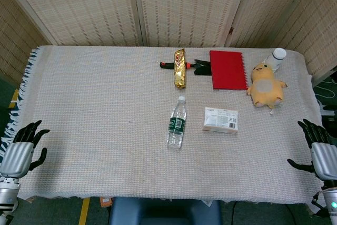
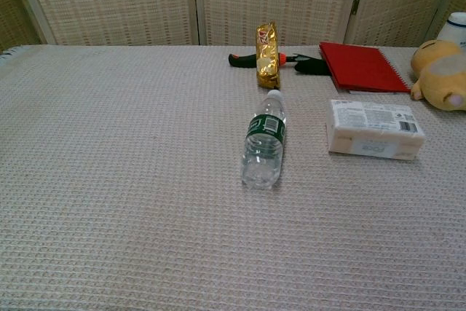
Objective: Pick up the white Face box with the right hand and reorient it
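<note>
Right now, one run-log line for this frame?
phase: pre-grasp | white box: flat on table, untouched | right hand: open, at table edge | left hand: open, idle

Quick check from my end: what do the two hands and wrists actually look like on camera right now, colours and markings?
Head view only: the left hand and right hand each have black fingers and a ribbed silver-grey back plate. Below each sits a silver-grey metal wrist; the right wrist carries a small green light. No sleeves are visible.

Bottle [image 1: 177,125], notebook [image 1: 228,69], plush [image 1: 266,85]
</note>
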Motion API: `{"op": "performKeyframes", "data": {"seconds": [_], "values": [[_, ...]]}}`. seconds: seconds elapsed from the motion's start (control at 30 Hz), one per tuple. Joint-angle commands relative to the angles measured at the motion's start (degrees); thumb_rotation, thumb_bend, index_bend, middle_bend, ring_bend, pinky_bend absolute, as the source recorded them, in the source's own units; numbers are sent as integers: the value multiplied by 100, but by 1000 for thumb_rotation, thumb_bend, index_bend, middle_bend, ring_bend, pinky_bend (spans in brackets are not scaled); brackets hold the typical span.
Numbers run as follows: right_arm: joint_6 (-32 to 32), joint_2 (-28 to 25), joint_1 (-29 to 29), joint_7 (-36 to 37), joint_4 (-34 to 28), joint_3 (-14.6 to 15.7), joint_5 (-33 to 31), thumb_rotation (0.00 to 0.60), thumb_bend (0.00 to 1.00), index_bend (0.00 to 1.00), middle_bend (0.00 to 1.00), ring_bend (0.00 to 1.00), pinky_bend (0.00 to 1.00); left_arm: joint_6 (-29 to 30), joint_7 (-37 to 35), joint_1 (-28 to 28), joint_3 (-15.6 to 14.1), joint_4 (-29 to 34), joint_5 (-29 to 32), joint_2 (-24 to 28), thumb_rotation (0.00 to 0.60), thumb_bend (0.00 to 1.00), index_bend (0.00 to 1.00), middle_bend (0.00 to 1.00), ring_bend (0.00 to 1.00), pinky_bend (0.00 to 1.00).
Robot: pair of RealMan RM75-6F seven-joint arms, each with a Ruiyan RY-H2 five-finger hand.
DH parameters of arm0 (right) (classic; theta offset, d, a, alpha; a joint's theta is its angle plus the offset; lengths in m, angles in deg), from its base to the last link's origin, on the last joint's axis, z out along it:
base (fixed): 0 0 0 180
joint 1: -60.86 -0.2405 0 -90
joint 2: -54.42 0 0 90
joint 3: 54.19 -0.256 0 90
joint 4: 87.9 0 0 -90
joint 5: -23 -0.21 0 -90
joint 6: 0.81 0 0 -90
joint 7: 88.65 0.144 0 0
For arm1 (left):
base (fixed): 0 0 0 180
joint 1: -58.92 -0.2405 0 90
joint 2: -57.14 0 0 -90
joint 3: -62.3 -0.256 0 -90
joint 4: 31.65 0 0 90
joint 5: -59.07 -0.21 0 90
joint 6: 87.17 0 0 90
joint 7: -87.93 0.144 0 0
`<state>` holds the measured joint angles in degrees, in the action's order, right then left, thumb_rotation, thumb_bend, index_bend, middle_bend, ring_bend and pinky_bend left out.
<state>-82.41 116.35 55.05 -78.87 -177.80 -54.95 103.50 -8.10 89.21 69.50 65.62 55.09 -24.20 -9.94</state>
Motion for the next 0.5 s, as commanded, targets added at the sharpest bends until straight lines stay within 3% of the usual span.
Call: {"op": "performKeyframes", "data": {"seconds": [0.03,0.27,0.5], "values": [[3,-1,19,-27,-7,-17,2,600,0,0,0,0,0,10,-10,0,3,15,-2,7,600,500,218,0,0,100],[52,9,20,-92,-69,-54,70,600,0,0,0,0,0,84,-15,-34,-19,132,-54,61,600,500,218,0,0,100],[1006,-312,-654,-561,-682,-405,-225,600,0,0,0,0,0,64,-72,-25,-35,182,-85,103,600,499,217,0,0,100]]}}
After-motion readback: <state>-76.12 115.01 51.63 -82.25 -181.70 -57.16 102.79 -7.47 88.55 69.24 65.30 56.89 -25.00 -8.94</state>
